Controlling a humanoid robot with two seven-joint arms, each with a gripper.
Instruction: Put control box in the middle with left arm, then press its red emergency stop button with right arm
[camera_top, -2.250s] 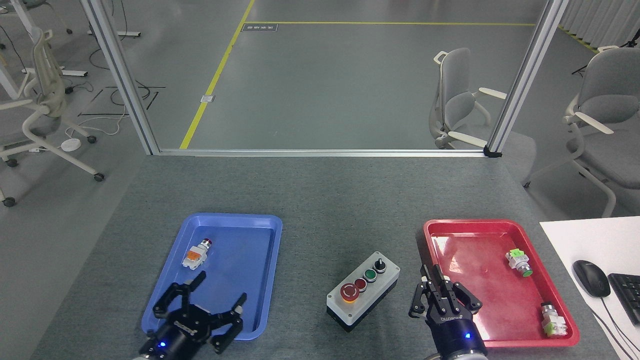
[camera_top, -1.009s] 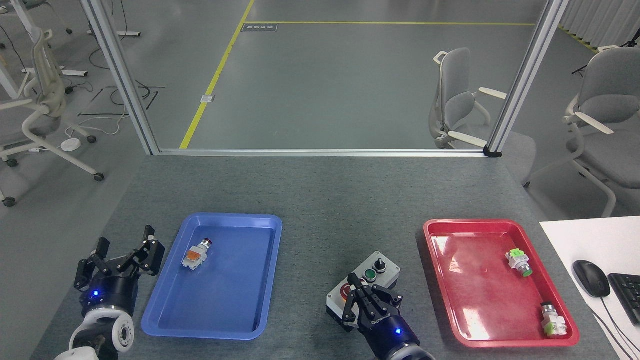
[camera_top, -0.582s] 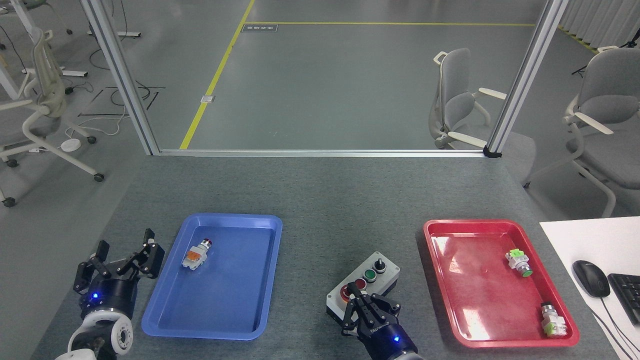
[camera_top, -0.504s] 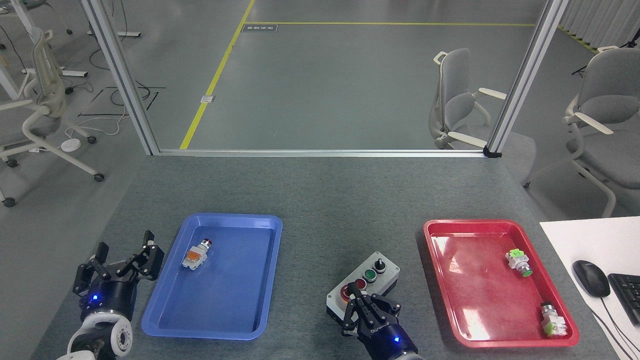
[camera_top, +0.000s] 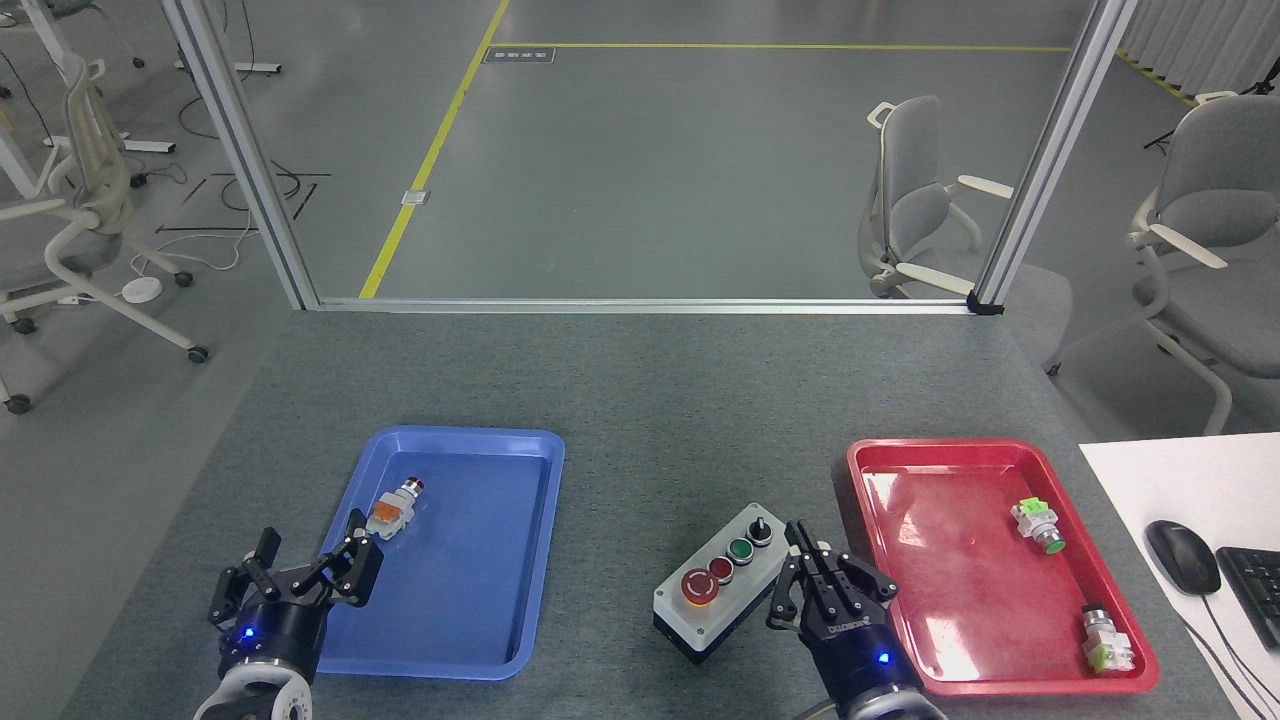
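The control box (camera_top: 727, 583), light grey lid on a black base, lies slantwise on the grey table between the two trays. Its red emergency stop button (camera_top: 698, 588) with a yellow collar sits at the near left end and is fully uncovered. Beside it in a row are a small red button, a green button and a black knob. My right gripper (camera_top: 818, 568) is just right of the box's near side with its fingers drawn together, holding nothing. My left gripper (camera_top: 302, 573) stands open over the blue tray's near left edge, far from the box.
The blue tray (camera_top: 520, 600) holds a small orange-and-white push-button part (camera_top: 393, 508). The red tray (camera_top: 1000, 670) close by my right gripper holds two green-and-white parts. A white desk with a mouse (camera_top: 1182, 556) and keyboard adjoins on the right.
My right gripper has left the top of the emergency stop button and moved right, off the box. My left gripper has shifted right and nearer, onto the blue tray's edge.
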